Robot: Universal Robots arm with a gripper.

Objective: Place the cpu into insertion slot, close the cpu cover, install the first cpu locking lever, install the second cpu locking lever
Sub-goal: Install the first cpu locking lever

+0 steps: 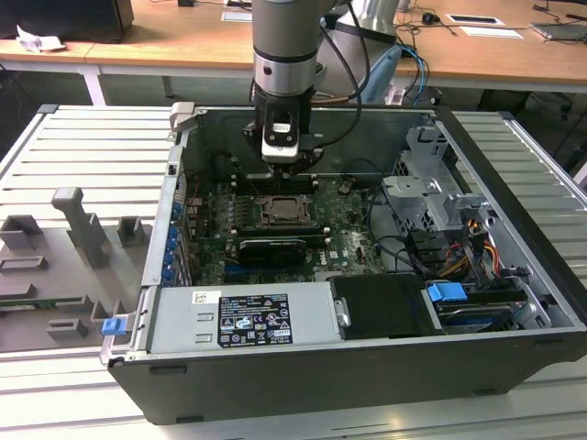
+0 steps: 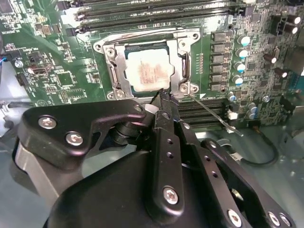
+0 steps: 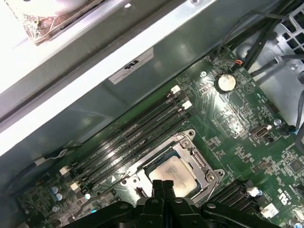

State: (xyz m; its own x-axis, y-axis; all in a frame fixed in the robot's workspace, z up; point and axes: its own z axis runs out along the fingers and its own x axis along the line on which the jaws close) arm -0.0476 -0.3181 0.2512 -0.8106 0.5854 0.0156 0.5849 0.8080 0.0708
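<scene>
**Risk (judged)**
- The gripper is noted with its fingers pressed together and nothing held. Its tip is just beside one corner of the cpu cover.
- The cpu is seated in the insertion slot, mid-motherboard, with the cover lowered over its edges.
- A thin locking lever is seen free at that corner, slanting across black memory slots.
- So narrow a tip could be slid off the wire, and the lever would spring back.
- An off-line push could bend the lever or scrape the board parts beside it.
- Whether the cover lies fully flat cannot be told. If it is raised, a lever would be forced against it.

**Surface and room, from the exterior view's left**
- Grey fixture blocks are set on a slatted metal table.
- A blue clip is at the front corner of the open case.
- A power supply runs along the case's front wall.
- A drive cage and cables are at its far side.
- Wooden desks are seen behind.
</scene>
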